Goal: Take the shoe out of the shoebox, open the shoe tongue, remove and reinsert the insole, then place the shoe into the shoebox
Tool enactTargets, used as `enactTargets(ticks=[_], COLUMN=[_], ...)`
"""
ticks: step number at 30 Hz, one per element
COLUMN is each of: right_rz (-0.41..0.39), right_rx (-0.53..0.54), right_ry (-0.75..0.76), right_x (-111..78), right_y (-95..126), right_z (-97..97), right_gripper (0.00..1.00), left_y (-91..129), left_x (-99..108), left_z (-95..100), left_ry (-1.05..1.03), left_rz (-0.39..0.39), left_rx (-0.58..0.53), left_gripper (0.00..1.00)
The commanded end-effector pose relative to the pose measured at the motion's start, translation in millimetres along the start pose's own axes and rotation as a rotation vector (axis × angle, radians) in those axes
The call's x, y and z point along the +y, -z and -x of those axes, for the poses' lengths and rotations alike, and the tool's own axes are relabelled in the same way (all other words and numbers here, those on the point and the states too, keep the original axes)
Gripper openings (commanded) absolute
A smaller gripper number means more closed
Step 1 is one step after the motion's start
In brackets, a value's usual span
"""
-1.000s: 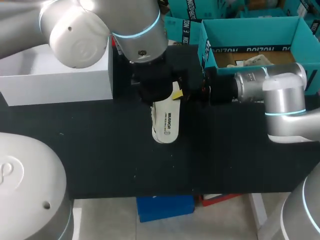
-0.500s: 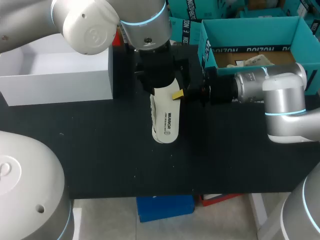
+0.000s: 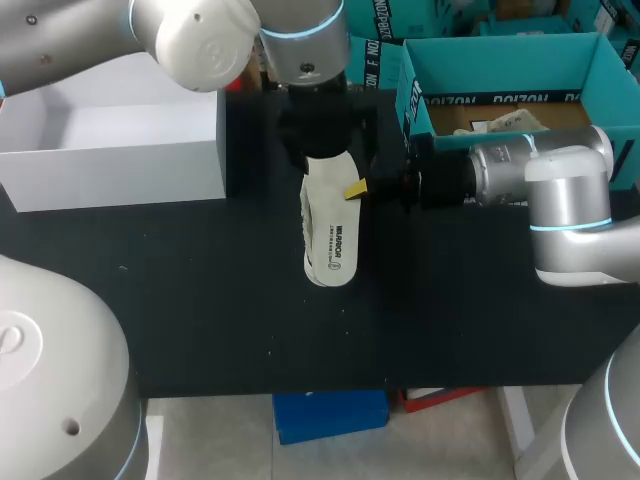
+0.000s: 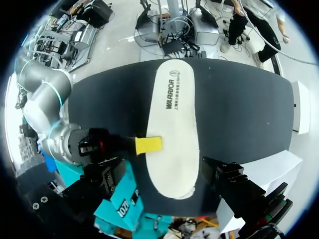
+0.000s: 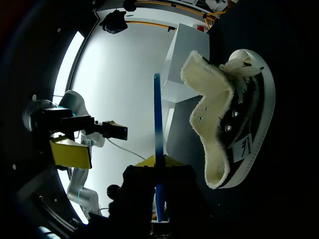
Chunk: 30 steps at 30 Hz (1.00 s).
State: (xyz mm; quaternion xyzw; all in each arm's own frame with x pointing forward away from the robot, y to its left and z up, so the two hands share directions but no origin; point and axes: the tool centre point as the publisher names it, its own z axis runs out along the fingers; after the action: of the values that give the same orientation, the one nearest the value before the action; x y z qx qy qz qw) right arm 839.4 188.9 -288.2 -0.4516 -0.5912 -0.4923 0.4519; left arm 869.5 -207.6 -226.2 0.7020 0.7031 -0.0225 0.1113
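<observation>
On the black table (image 3: 200, 300), near its middle, the black-and-white shoe (image 3: 328, 235) stands on its sole, under the held insole. One end points toward the robot and the other lies under the left arm's wrist. Its sole faces down and its opening faces up.

In the left wrist view the whole pale insole (image 4: 172, 129) shows, with dark print toward the end farther from the left tool (image 4: 167, 174). That tool hangs over the shoe's far end. Its dark fingers (image 4: 222, 174) stand wide apart, one to each side of the insole, and neither is seen to touch it, so the tool is open and holds nothing. Its yellow tips do not show.

The right tool (image 3: 358, 188) comes in level from the right, just beside the far half of the insole. One yellow fingertip (image 4: 148, 145) shows at the insole's edge in the left wrist view, pressed against it. In the right wrist view the two yellow fingertips (image 5: 70, 152) are closed on the insole, so this tool is holding it. The shoe's fleecy lining and splayed tongue (image 5: 212, 114) lie beside the finger nearer the table.

The teal shoebox (image 3: 500, 45) stands open at the far right with crumpled paper (image 3: 500, 122) inside, well apart from the shoe. A white box (image 3: 110, 165) sits at the far left.
</observation>
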Motion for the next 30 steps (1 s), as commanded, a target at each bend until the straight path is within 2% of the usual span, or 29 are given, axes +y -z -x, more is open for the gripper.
enactTargets(ticks=[1, 15, 30], right_rz=[-0.001, -0.001, -0.001], right_rx=[-0.003, -0.003, -0.003], right_ry=[-0.001, -0.001, -0.001], right_x=[0.6, 0.6, 0.6], right_y=[-1, -1, -1], right_z=[-0.1, -0.1, -0.1], right_gripper=[0.0, 0.0, 0.0], left_y=[-6, -19, -11], left_x=[16, 53, 78], left_z=[2.8, -16.3, -18.6], left_ry=[-0.002, 0.028, 0.029], left_rz=[-0.013, -0.016, 0.031], left_rx=[0.013, 0.076, 0.061], left_gripper=[1.0, 1.0, 1.0])
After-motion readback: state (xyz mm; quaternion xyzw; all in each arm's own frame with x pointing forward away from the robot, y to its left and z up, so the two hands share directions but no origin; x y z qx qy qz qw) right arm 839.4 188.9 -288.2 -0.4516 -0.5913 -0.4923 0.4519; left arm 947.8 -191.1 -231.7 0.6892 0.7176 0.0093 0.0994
